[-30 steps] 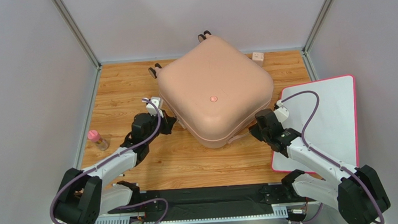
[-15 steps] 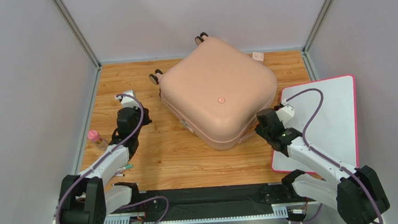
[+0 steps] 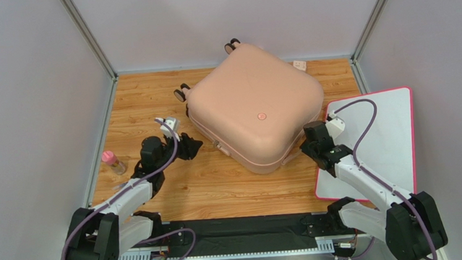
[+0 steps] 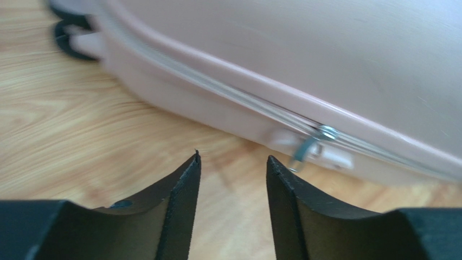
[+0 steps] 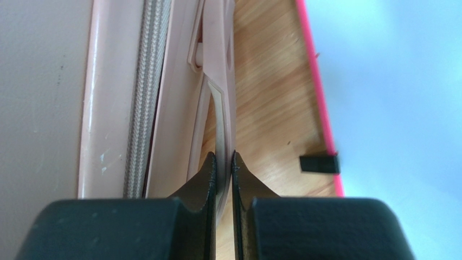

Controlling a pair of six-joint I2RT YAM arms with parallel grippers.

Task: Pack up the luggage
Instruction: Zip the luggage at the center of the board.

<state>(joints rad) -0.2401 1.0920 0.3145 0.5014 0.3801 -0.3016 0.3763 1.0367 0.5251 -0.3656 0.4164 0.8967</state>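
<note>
Item: large pale pink hard-shell suitcase (image 3: pixel 256 115), closed, lying flat at the centre-back of the wooden tabletop (image 3: pixel 145 106).
Left tool (image 4: pixel 232 160): jaws parted, empty, just beside the suitcase's left flank, near its metal zipper pull (image 4: pixel 305 147).
Right tool (image 5: pixel 223 157): pinched on the thin pink handle strip (image 5: pixel 219 116) at the suitcase's right flank.
Flat white board with pink rim (image 3: pixel 383 136): right of the suitcase.

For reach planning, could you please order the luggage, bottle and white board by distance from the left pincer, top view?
From the left pincer:
1. luggage, just to its right.
2. bottle, at the left edge.
3. white board, far right.
</note>
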